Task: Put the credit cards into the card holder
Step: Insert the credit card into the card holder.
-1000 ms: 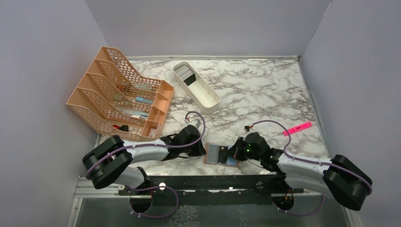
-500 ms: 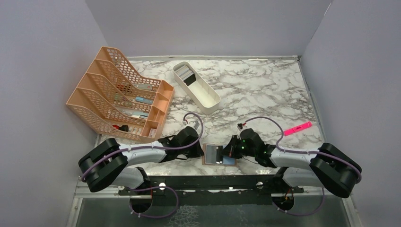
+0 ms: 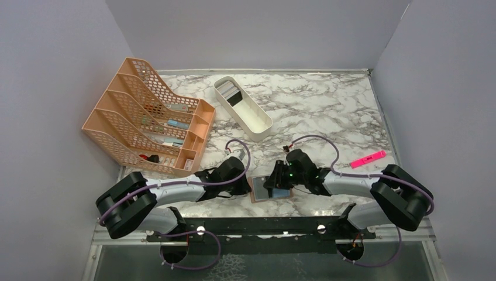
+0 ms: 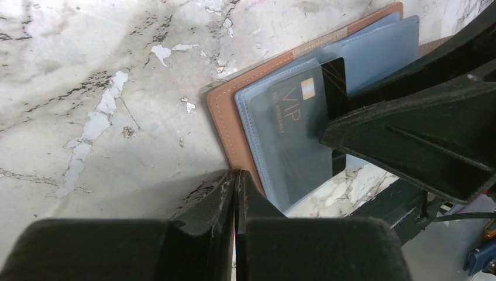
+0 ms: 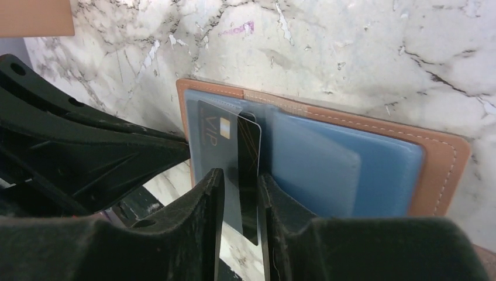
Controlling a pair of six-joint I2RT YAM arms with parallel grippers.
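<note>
Over the last second the right gripper (image 5: 240,175) has travelled leftward along the bottom of the overhead view, from over the right page of the tan-brown leather-look folding card holder (image 5: 447,170) to over its middle, and its jaws have just parted. That push has carried the thin dark grey-and-black credit card (image 5: 248,146) most of the way into the clear sleeve on the holder's left page. In the right wrist view the part printed VIP shows greyed behind plastic, left of centre, and only a narrow black strip stays bare. I judge this card nearly seated and just let go, so a last nudge may finish it. The right jaws stand a little apart, straddling that bare strip. They do not clamp it, and whether a finger brushes it I cannot tell. The left gripper (image 4: 235,181) has hardly moved; its fingers are pressed fully together, tips at the holder's tan edge in the lower middle of its wrist view, seemingly pinning the holder to the marble-pattern tabletop (image 4: 88,88). The holder lies open at bottom centre of the overhead view, between the grippers. What look like more grey and black cards (image 3: 230,93) sit in the white oblong tray (image 3: 257,123) at upper centre, so work remains.
</note>
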